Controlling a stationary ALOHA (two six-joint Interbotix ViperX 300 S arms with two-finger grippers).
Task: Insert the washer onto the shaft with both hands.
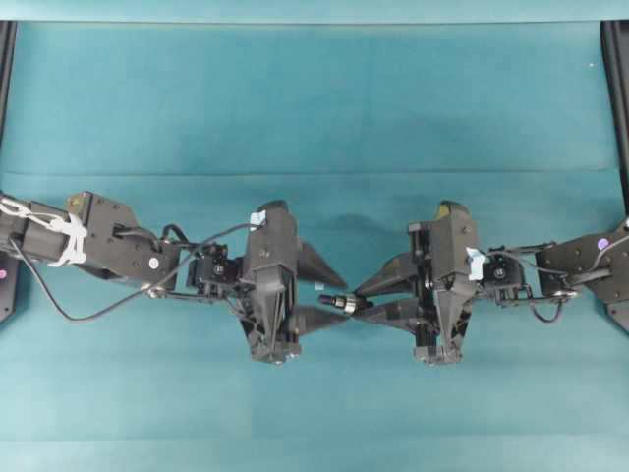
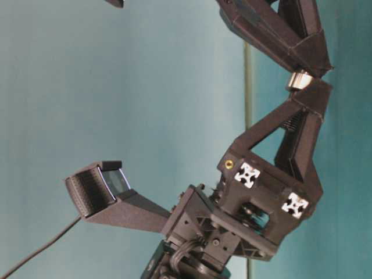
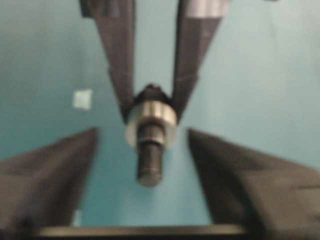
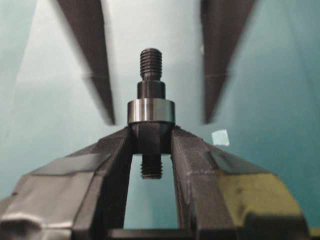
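The shaft (image 4: 150,70) is a dark stepped rod with threaded ends, and my right gripper (image 4: 151,137) is shut on its thick middle. The washer (image 4: 150,111), a shiny metal ring, sits on the shaft right against the right fingertips. In the overhead view the shaft (image 1: 334,302) points left from the right gripper (image 1: 362,302). My left gripper (image 1: 337,293) stands open, its two fingers spread on either side of the shaft's free end without touching it. The left wrist view shows the washer (image 3: 151,122) and shaft (image 3: 149,162) between those wide-apart fingers (image 3: 250,185).
Teal cloth (image 1: 314,98) covers the table under both arms. A small pale tape scrap (image 4: 220,137) lies on it below the grippers. Black frame rails (image 1: 617,98) run along the right and left edges.
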